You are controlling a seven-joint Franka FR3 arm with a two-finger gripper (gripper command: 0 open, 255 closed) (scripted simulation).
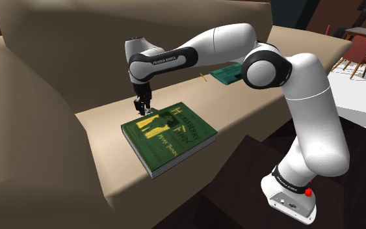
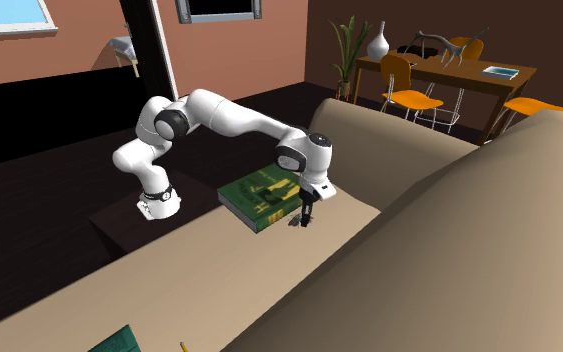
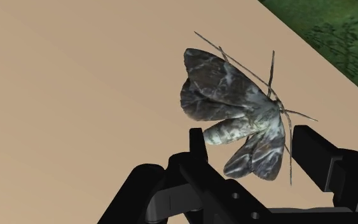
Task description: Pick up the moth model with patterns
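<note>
All-black two-finger gripper [image 1: 142, 108] sits left of centre in the shoulder view. Fingers apart, either side of grey mottled spread-winged moth model [image 3: 234, 95] on tan cushion [image 1: 103, 130], just beside green hardback book [image 1: 169, 135].

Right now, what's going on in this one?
A white Franka arm is going after a grey patterned moth model that lies on a beige sofa seat, right beside a green book. The black gripper is down low over the moth, its fingers open, one on each side of the wings. Nothing is gripped yet; the moth rests on the seat.
</note>
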